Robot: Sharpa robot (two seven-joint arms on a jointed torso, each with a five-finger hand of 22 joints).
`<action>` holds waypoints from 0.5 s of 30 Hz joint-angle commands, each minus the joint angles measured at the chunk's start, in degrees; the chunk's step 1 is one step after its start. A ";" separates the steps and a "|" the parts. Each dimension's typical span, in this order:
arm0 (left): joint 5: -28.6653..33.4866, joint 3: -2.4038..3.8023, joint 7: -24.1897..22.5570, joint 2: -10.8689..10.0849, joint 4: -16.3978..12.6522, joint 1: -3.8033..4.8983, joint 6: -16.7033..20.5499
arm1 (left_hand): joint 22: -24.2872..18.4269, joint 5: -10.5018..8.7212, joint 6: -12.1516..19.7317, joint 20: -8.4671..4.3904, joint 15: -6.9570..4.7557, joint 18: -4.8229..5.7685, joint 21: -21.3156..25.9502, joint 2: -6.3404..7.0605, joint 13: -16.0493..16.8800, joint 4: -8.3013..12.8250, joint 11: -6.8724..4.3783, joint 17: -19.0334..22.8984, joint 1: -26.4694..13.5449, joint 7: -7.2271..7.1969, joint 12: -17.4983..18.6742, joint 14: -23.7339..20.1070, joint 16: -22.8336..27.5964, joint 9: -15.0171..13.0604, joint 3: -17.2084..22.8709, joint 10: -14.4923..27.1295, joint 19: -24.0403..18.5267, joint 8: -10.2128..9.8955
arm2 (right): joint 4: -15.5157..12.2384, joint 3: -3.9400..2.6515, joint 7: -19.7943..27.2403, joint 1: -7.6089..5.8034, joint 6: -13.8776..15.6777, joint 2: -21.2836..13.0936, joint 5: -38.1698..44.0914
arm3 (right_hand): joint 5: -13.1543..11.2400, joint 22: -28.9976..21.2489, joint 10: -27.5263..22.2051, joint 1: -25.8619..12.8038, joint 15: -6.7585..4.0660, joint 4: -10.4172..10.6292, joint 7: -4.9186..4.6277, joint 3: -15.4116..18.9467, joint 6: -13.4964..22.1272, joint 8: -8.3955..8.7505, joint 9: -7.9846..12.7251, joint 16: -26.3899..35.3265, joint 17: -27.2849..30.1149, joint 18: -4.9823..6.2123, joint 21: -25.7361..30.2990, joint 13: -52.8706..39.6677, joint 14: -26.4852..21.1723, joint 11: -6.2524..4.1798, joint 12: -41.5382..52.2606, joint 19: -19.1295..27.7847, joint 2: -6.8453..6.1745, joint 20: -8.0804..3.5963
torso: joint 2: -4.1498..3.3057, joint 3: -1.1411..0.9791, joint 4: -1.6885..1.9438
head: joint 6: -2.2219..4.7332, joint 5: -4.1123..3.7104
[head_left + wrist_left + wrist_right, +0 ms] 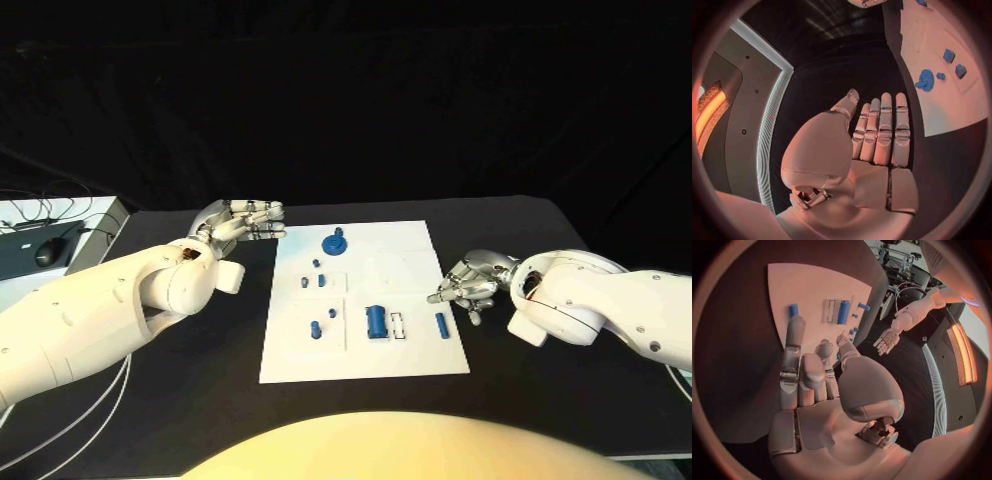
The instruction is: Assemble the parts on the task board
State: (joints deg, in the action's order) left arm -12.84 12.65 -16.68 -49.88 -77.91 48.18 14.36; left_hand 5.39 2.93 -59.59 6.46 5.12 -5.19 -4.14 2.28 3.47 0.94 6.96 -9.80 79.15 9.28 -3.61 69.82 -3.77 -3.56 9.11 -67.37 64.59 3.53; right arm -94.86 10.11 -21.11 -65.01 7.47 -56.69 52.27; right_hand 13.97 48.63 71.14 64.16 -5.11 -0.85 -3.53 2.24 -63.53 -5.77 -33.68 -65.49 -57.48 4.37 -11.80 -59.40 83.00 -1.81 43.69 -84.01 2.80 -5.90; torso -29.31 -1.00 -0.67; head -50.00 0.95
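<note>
The white task board (389,250) lies in the middle of the black table. On it are a round blue part (335,243) at the far end, several small blue pieces (317,280) on its left half, a thick blue cylinder (376,320) and a thin blue peg (441,324) near its right edge. My left hand (248,220) hovers off the board's far left corner, fingers straight and holding nothing (876,135). My right hand (469,285) sits at the board's right edge just beyond the peg (792,310), one finger stretched toward it, holding nothing (811,375).
A white box with a mouse and cables (51,235) stands at the table's far left. More cables (87,410) hang by the left arm. Bare black table surrounds the board (942,110).
</note>
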 commanded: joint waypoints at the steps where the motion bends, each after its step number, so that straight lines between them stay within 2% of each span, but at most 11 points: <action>1: 0.09 0.02 -0.74 0.20 0.06 -0.11 -0.94 | -0.07 -0.03 -0.02 -0.04 -0.04 0.45 -0.25 -0.43 -0.01 0.14 -0.19 -0.09 -0.01 0.07 0.12 -0.08 0.04 -0.02 0.33 0.24 0.46 0.11 | 0.13 0.00 -4.30 -0.12 -8.57 -0.43 6.18 | -0.29 -0.03 0.43 -0.70 0.22 0.51 -0.04 0.59 -1.04 1.43 0.98 0.04 -0.29 0.56 0.05 -0.09 0.04 0.42 0.31 -1.77 0.16 0.25 | -0.05 -0.03 -0.01 | 0.00 -0.41; 3: 0.09 0.02 -0.74 0.26 0.10 -0.12 -0.99 | -0.07 -0.03 -0.02 -0.04 -0.04 0.45 -0.25 -0.43 -0.01 0.14 -0.19 -0.09 -0.01 0.07 0.12 -0.08 0.04 -0.02 0.33 0.24 0.46 0.11 | 0.20 0.01 -5.68 -0.14 -10.12 -0.56 8.48 | -0.19 0.02 0.79 -0.90 0.17 0.97 -0.04 0.71 -1.60 1.91 1.89 -0.30 -0.66 0.50 -0.11 -0.36 0.11 0.38 0.55 -1.73 0.18 0.18 | -0.07 0.01 0.04 | 0.00 -0.68; 9: 0.08 0.02 -0.73 0.39 0.18 -0.14 -1.04 | -0.07 -0.03 -0.02 -0.04 -0.04 0.45 -0.25 -0.43 -0.01 0.14 -0.19 -0.09 -0.01 0.07 0.12 -0.08 0.04 -0.02 0.33 0.24 0.46 0.11 | -0.21 0.04 -9.23 -0.10 -12.35 -0.56 13.39 | -0.13 0.23 1.86 -2.35 -0.04 1.39 0.46 0.76 -3.53 1.69 5.20 -0.96 -1.38 0.19 -0.70 -1.26 0.17 0.07 0.93 -1.80 0.24 -0.10 | -0.10 0.02 0.05 | 0.00 -1.14; 15: 0.08 0.02 -0.71 0.40 0.20 -0.15 -1.02 | -0.07 -0.03 -0.02 -0.04 -0.04 0.45 -0.25 -0.43 -0.01 0.14 -0.19 -0.09 -0.01 0.07 0.12 -0.08 0.04 -0.02 0.33 0.24 0.46 0.11 | -0.50 0.13 -12.03 0.38 -12.28 0.19 16.02 | -0.10 0.38 2.45 -3.68 -0.32 1.71 1.14 1.09 -5.22 1.13 5.27 -1.46 -1.98 -0.13 -0.97 -1.74 0.23 -0.30 0.95 -1.81 -0.22 -0.41 | -0.08 0.07 0.08 | 0.00 -1.30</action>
State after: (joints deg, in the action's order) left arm -12.84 12.66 -16.69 -49.57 -77.68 48.08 14.34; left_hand 5.39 2.93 -59.59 6.46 5.12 -5.19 -4.14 2.28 3.47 0.95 6.96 -9.80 79.15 9.28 -3.61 69.82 -3.77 -3.56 9.11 -67.37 64.59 3.53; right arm -95.28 10.21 -29.50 -64.81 -2.78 -56.71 64.05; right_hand 13.97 48.92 73.22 61.07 -5.12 0.72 -2.26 3.31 -68.40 -4.45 -28.33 -66.58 -59.41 4.38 -12.53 -61.07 83.00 -2.23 44.58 -84.00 2.56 -5.90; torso -29.39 -0.94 -0.61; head -50.00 -0.31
